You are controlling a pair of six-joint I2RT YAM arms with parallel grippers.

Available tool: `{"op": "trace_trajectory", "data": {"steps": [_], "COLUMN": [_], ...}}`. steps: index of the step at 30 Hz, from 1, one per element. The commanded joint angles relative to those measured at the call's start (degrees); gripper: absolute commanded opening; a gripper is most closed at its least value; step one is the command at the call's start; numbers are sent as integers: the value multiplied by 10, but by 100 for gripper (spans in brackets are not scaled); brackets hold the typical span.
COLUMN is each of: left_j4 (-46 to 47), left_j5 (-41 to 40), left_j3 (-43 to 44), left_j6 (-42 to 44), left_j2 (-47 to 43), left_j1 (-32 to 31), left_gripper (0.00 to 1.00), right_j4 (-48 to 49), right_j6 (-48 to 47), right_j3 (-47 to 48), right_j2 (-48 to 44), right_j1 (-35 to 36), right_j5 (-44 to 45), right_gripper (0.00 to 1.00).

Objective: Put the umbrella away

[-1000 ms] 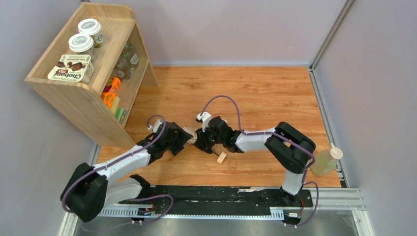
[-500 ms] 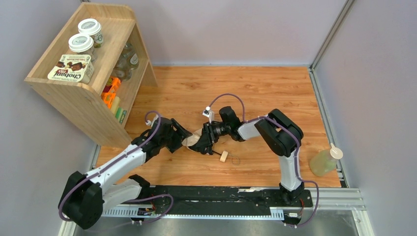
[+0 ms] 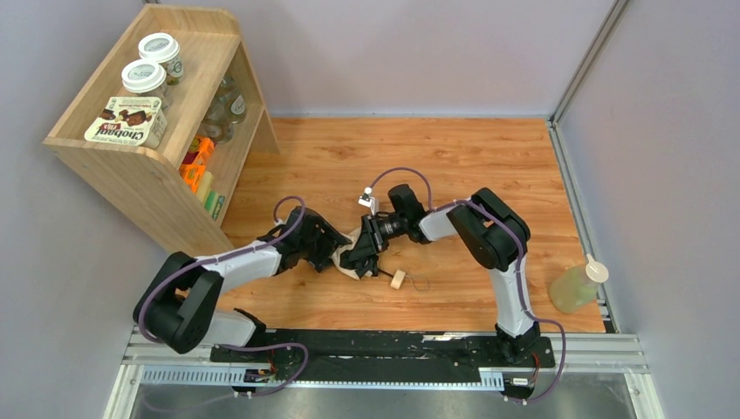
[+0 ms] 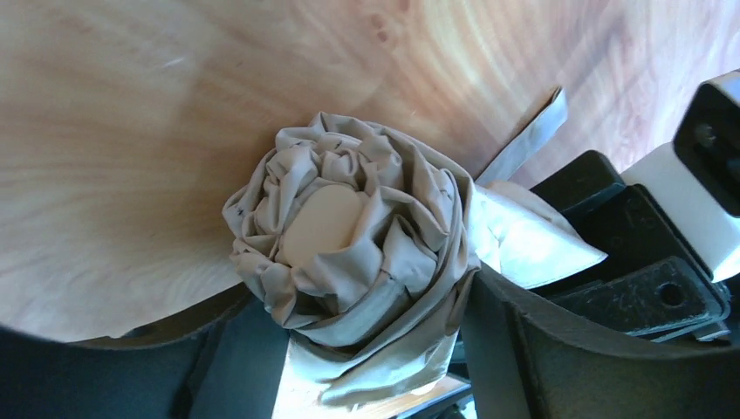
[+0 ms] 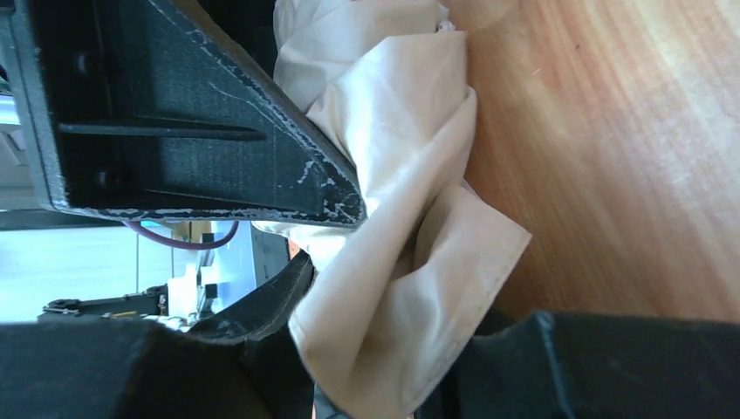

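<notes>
Mid-table, umbrella (image 4: 349, 253) clamped by right end effector (image 3: 361, 254), shelf (image 3: 148, 179) well apart.

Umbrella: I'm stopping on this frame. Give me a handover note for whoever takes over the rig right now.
Left tool: closed wide around the bunched canopy end of the umbrella.
Right tool: pinching the canopy fabric further along.
The umbrella lies on the table between both arms; its handle and cord rest free on the wood.
Done: canopy gathered and twisted up.
Left: the strap looks loose; probably fasten it, then stow the umbrella.
</notes>
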Motion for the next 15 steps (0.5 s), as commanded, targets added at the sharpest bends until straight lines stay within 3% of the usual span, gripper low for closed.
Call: {"op": "trace_trajectory", "data": {"steps": [1,3,5,9,11,13,15], "left_j4": [24,60,114,128,121,107,93], "left_j5": [-61,-50,-41,-46,-49,-60,-65], "left_j3": [-42,-70,-111,-135,-133,-129,-125], "left_j6": [32,16,0,-6,-2,-2,-2], "left_j2": [108,138,160,172,166,153,143], "left_j1": [1,-1,-1,-4,-10,-17,-20], "left_gripper": [69,53,27,5,0,0,0], "right_j4": [-157,-168,-175,-213,-229,-257,-297], "right_j6": [-60,-59,-57,-61,-62,-59,-69], "right_j3": [0,10,17,37,47,56,67], "right_j2": [63,62,57,37,24,0,-28], "right_j1": [8,8,9,9,10,10,14], "right_j5": [36,27,21,21,35,63,123], "right_gripper": [0,0,0,0,1,16,47]}}
